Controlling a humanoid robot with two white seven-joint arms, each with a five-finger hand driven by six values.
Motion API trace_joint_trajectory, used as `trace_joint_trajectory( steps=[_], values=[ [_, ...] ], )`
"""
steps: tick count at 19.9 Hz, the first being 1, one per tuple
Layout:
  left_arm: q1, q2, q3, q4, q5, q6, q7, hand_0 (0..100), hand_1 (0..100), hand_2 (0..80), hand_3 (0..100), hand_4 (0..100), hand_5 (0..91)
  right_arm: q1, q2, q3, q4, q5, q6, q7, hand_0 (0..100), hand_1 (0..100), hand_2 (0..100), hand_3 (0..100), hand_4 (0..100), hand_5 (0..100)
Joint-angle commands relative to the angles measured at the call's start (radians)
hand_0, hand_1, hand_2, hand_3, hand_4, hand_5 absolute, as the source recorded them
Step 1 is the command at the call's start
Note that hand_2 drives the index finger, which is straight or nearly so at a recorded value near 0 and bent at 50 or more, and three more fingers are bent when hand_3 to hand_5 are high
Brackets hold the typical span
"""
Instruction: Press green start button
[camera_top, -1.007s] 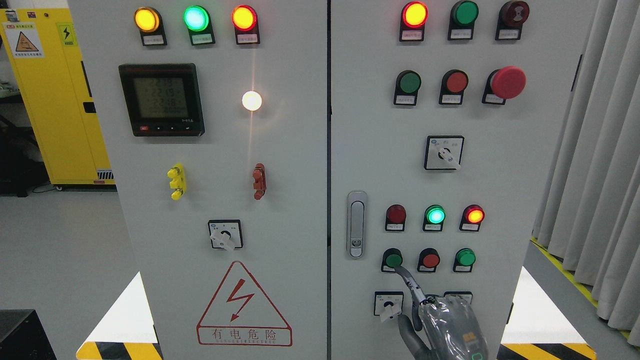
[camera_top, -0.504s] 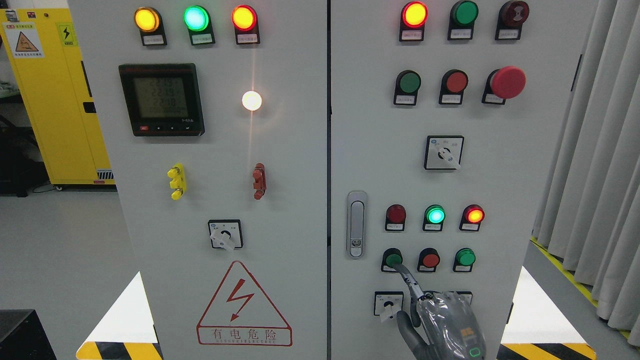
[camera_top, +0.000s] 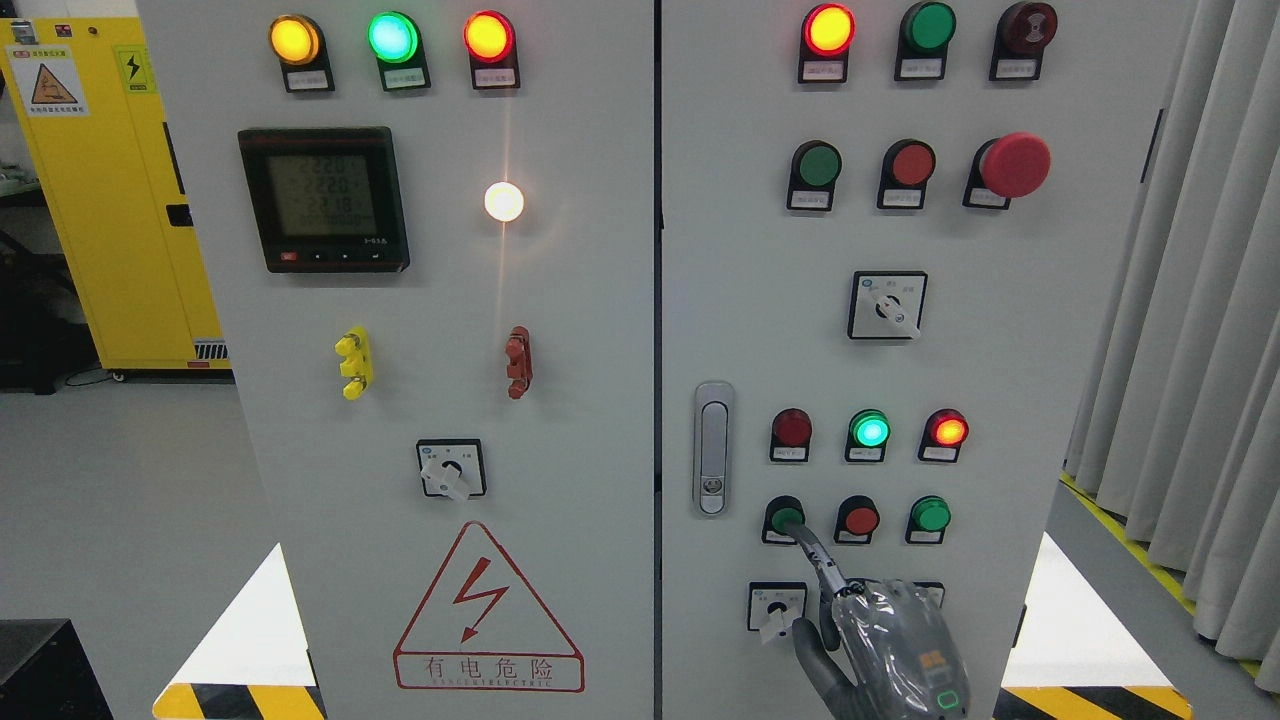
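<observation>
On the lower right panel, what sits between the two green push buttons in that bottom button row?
In the head view, a red push button sits between the left green button, which the right hand reaches with one extended finger, and the right green button.

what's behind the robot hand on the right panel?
The right hand covers most of a black-framed switch; only its top edge shows. Its index finger tip overlaps the green button. Actual contact cannot be seen.

Clear crinkly plastic film wraps the right hand (camera_top: 885, 645); above it, the cabinet door (camera_top: 1000, 350) looks matt painted metal.
</observation>
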Motion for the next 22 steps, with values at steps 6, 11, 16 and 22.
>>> trace_joint_trajectory(
  steps=[6, 11, 16, 22],
  values=[
    [0.000, 0.000, 0.000, 0.001, 0.000, 0.001, 0.000, 12, 56, 0.0, 0, 0, 0.0, -0.010, -0.001, 0.001, 0.040, -0.005, 0.001, 0.006, 67, 100, 0, 91, 95, 100],
    [0.000, 0.000, 0.000, -0.001, 0.000, 0.001, 0.000, 12, 56, 0.0, 0, 0, 0.0, -0.012, 0.001, -0.001, 0.039, -0.005, 0.001, 0.015, 67, 100, 0, 91, 94, 100],
    [0.000, 0.000, 0.000, -0.001, 0.000, 0.001, 0.000, 12, 56, 0.0, 0, 0, 0.0, -0.012, 0.001, -0.001, 0.031, -0.008, -0.001, 0.011, 67, 100, 0, 91, 94, 100],
    [0.001, 0.000, 0.000, 0.001, 0.000, 0.001, 0.000, 12, 56, 0.0, 0, 0, 0.0, -0.001, 0.001, -0.001, -0.019, -0.010, -0.007, -0.017, 68, 100, 0, 91, 94, 100]
  ],
)
